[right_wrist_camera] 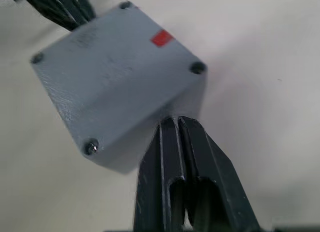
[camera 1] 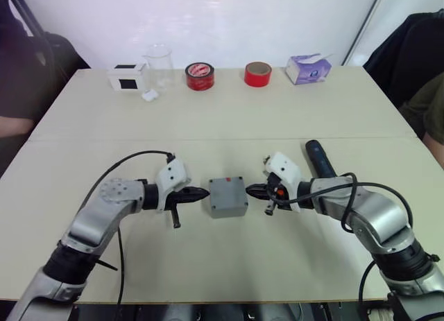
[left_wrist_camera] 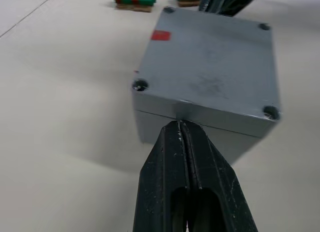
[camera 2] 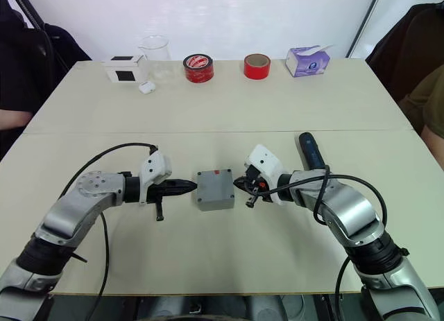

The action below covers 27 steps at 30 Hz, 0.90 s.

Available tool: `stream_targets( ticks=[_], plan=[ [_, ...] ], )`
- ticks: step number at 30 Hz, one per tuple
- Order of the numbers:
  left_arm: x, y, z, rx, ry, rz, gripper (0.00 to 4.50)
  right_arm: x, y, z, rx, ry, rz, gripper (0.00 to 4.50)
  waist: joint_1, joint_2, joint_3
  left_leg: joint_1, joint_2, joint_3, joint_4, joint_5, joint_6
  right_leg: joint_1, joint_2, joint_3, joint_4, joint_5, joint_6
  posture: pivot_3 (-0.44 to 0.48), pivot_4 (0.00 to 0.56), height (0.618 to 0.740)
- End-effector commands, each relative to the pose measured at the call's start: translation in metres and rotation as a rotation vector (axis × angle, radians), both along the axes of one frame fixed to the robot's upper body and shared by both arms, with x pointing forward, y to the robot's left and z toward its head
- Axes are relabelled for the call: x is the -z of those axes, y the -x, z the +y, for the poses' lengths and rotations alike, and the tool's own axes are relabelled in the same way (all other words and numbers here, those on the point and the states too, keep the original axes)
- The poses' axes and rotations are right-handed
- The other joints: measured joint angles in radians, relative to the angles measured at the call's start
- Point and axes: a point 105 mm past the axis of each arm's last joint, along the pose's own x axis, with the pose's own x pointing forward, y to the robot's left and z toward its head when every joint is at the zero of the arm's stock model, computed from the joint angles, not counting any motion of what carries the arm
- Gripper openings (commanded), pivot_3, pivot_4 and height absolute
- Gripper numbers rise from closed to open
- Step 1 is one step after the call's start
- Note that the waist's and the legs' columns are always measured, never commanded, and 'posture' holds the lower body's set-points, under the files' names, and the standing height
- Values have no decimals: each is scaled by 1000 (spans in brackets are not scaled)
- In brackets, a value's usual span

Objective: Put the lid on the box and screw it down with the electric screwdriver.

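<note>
The box (camera 1: 228, 196), with the lid (left_wrist_camera: 210, 61) seated on top, sits mid-table between the left gripper (camera 1: 201, 193) and right gripper (camera 1: 251, 191), both with fingers together touching its opposite sides, while the electric screwdriver (camera 1: 319, 159) lies beside the right arm.

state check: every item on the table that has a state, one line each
lid: seated on the box, red mark on top
box: closed, upright on table
electric screwdriver: lying on table, unheld
left gripper: shut, tip against box side
right gripper: shut, tip against opposite box side
</note>
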Motion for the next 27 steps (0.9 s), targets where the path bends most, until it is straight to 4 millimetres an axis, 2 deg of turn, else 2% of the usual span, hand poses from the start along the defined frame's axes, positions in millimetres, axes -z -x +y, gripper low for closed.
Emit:
stream_targets(
  ticks=[1,4,8,13,18,21,24,27],
  plan=[
    [-7,-5,-11,29,19,-48,0,-9,17,15,-105,-25,1,53,0,0,0,0,0,0,0,0,0,0,0,0,0,0,0,0,150,740],
    [-8,-12,-20,31,33,-62,0,-11,28,19,-155,-41,41,53,2,0,0,0,0,0,0,0,0,0,0,0,0,0,0,0,150,740],
    [-8,-20,-24,15,42,-81,0,-14,34,15,-169,-28,51,53,1,0,0,0,0,0,1,0,0,0,0,0,1,0,0,0,150,740],
    [-7,-20,-18,3,30,-87,0,-19,29,3,-131,14,4,53,-1,0,0,0,0,0,1,0,0,0,0,0,1,0,0,0,150,740],
    [-1,-2,12,11,-50,-44,0,-30,13,-15,-60,34,-69,53,-6,-1,0,0,0,0,1,0,0,0,-1,0,1,0,0,0,150,740],
    [1,9,20,32,-73,-18,0,-32,5,-19,-33,29,-90,53,-1,-1,0,0,1,0,1,0,0,0,-1,0,1,0,0,0,150,740],
    [5,37,26,114,-81,68,0,-30,-11,-13,-16,1,-106,53,-4,-2,0,0,1,0,1,0,0,0,-1,0,1,0,0,0,150,740],
    [6,37,20,109,-79,62,0,-23,-15,-5,-32,-9,-97,53,1,-2,0,1,0,0,1,0,0,0,-2,1,2,0,0,0,150,740]
  ],
)
